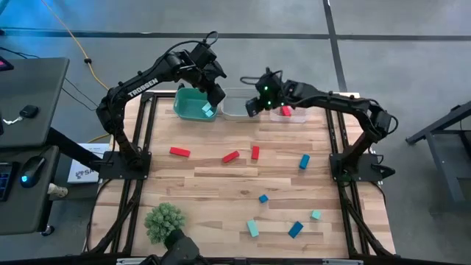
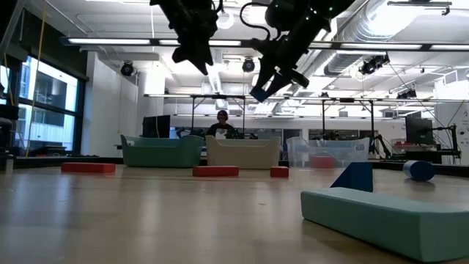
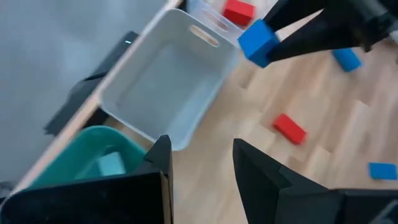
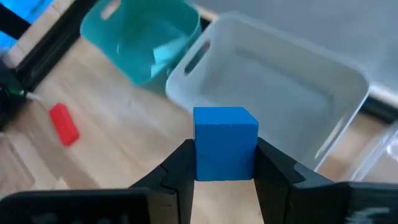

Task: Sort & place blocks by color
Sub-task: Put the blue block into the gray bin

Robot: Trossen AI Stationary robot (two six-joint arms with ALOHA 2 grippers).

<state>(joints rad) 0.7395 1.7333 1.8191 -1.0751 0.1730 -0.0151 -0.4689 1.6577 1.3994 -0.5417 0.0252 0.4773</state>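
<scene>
My right gripper point(image 1: 251, 108) is shut on a blue cube point(image 4: 225, 146) and hangs in the air by the near edge of the white bin point(image 4: 292, 93). My left gripper point(image 3: 199, 149) stands open with nothing between its fingers, above the teal bin point(image 1: 193, 104), where a teal block point(image 1: 207, 110) lies. A red block point(image 1: 285, 111) lies in the clear bin point(image 1: 296, 116) at the far right. Red point(image 1: 179, 152), blue point(image 1: 304, 161) and teal point(image 1: 252, 228) blocks lie scattered on the wooden table. My right gripper pinches the blue cube by two opposite side faces point(image 4: 200, 158) between its two fingers. The fingers slant down toward the table's far edge. The cube is lifted clear of the table, high above it in the low view point(image 2: 260, 93).
The three bins stand in a row at the table's far edge. A green spiky ball point(image 1: 164, 221) sits at the near left corner. A person point(image 2: 221, 125) sits behind the table in the low view. The middle of the table holds several loose blocks.
</scene>
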